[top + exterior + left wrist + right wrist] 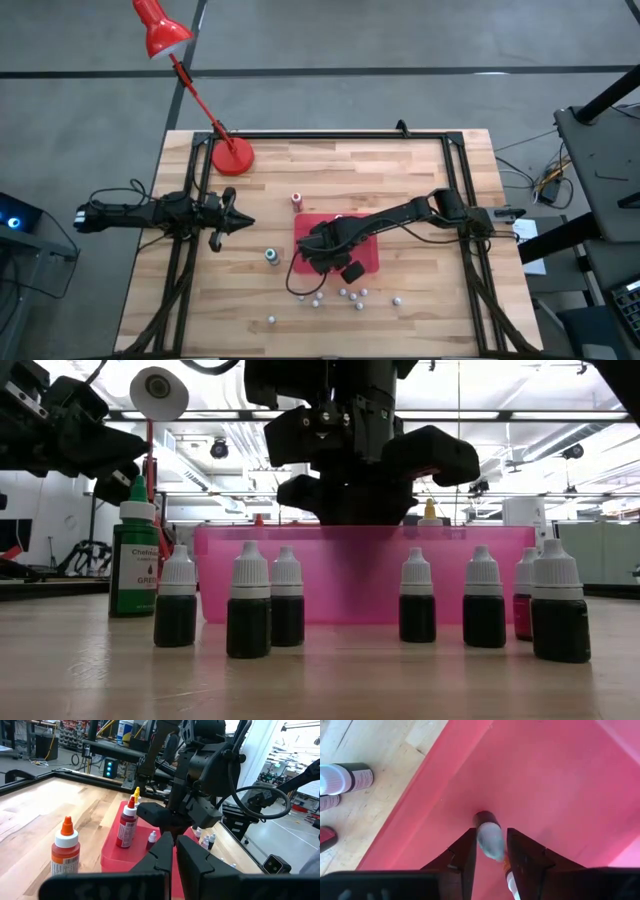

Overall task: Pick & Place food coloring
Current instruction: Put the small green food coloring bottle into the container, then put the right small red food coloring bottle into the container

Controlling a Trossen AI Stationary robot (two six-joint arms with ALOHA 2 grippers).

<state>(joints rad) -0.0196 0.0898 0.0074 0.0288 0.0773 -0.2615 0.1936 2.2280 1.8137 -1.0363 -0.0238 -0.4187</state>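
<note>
Pink-red plastic tray (372,258) sits mid-table on pale wood, and the right gripper (491,851) hangs low over its floor, its dark fingers slightly parted on either side of a small dark food coloring bottle (486,827) with a pale cap; whether the pads touch it I cannot tell. Such a bottle looks light, rigid and smooth, likely to tip or slip, so a hold across the body just under the cap seems safest. More small dark bottles (249,603) stand in a loose row on the wood just beside the tray. Taller dropper bottles, green (133,565), orange (65,849) and red (127,825), stand nearby. Well apart, the left gripper (238,222) waits with fingers pressed together, beside a red desk lamp (231,156).
</note>
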